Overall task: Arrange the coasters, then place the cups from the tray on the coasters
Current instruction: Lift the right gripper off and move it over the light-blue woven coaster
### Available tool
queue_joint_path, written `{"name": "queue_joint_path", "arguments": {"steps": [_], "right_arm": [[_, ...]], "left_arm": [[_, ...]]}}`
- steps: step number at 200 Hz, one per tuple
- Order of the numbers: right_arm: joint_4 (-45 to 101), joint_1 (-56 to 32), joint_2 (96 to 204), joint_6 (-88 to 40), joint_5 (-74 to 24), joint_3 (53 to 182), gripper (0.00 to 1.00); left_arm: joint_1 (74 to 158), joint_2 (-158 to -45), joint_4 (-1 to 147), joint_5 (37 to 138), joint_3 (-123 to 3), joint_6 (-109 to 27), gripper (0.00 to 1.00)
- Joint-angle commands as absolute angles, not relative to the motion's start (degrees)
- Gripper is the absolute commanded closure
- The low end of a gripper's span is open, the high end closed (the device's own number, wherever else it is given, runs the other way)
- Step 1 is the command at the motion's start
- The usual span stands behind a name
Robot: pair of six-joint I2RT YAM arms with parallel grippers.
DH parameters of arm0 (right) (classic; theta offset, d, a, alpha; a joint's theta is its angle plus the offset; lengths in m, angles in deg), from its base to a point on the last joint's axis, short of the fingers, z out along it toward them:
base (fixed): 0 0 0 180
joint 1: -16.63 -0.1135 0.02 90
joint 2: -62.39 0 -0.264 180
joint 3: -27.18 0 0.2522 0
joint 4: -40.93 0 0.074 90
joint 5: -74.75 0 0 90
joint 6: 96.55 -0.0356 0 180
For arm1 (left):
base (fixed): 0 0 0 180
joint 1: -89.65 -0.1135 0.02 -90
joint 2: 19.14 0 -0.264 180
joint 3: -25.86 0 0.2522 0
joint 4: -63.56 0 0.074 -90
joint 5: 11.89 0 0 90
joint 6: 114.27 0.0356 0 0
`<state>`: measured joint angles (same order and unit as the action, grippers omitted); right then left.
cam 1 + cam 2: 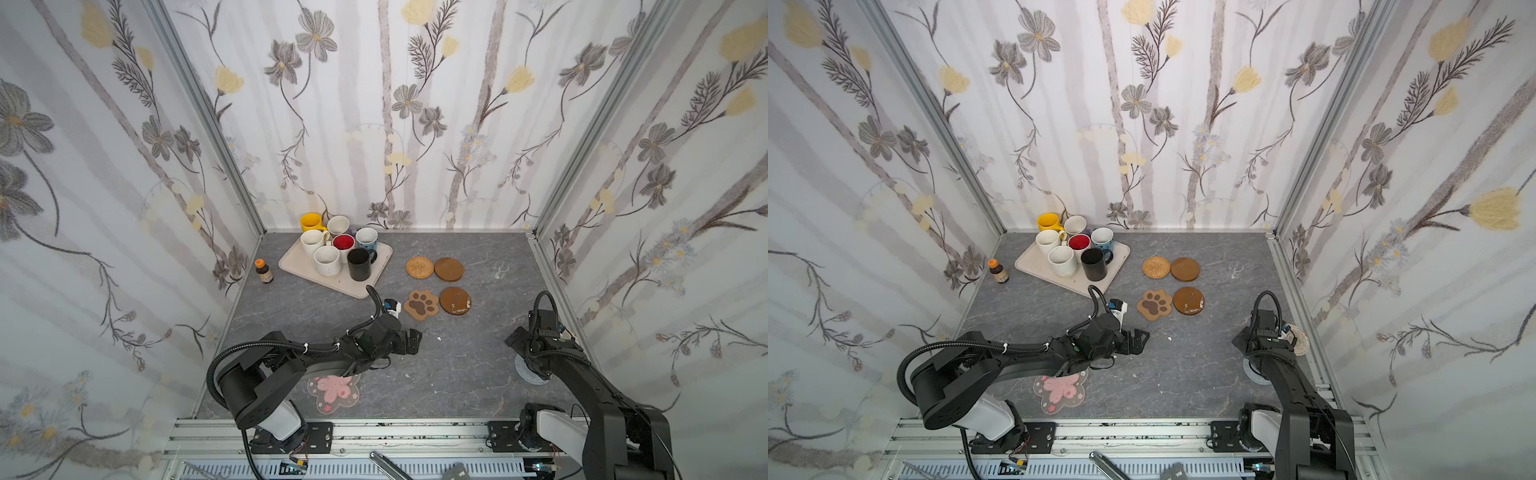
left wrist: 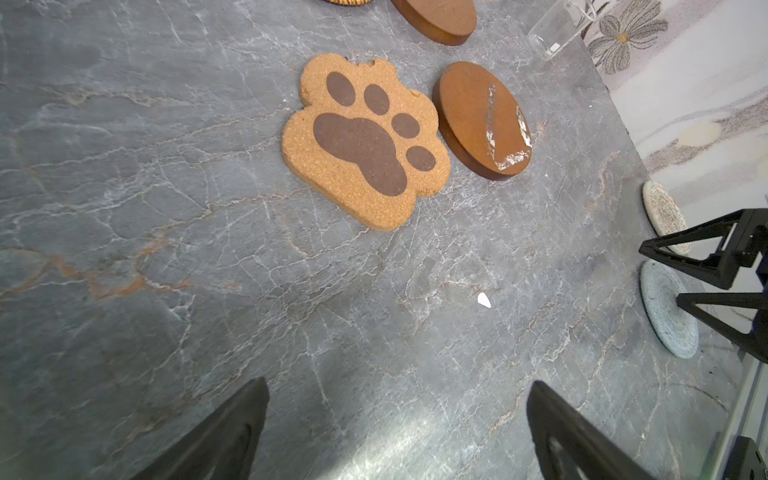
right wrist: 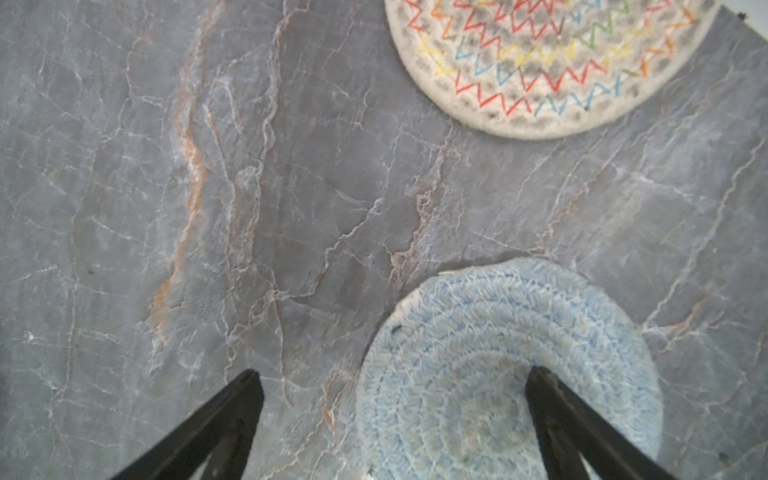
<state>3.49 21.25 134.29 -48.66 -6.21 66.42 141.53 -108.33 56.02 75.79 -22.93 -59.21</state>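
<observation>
The beige tray (image 1: 360, 287) at the back left holds several cups, among them yellow (image 1: 311, 222), black (image 1: 359, 264) and red-inside (image 1: 343, 243). Four coasters lie mid-table: rattan (image 1: 419, 267), wooden (image 1: 449, 269), paw-print (image 1: 423, 305) (image 2: 365, 141) and scuffed wooden (image 1: 455, 301). The pink blossom coaster (image 1: 334, 390) lies under my left arm. My left gripper (image 2: 399, 386) is open over bare table, short of the paw-print. My right gripper (image 3: 395, 374) hangs open over the grey-blue coaster (image 3: 498, 374), one finger above it. The beige braided coaster (image 3: 552, 62) lies just beyond.
An orange-capped brown bottle (image 1: 264, 271) stands left of the tray by the wall. A small clear glass (image 1: 498, 270) lies right of the wooden coasters. A white chip (image 2: 483, 300) lies on the grey marbled table. Flowered walls close three sides.
</observation>
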Motion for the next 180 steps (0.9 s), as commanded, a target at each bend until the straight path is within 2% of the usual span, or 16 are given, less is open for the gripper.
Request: {"name": "queue_joint_path", "arguments": {"steps": [1,117,180], "right_arm": [[5.8,20.1,134.4,-47.4,-14.2,66.2,0.00],[15.1,4.6,137.9,-47.4,-21.8,69.1,0.00],[20.7,-5.4,145.5,-51.9,-22.9,73.4,0.00]], "left_arm": [[141.5,-107.8,54.1,75.3,-22.8,-60.0,0.00],[139.4,-105.1,54.2,75.7,-19.9,-61.8,0.00],[135.4,-100.4,54.2,77.9,-14.7,-63.7,0.00]]}}
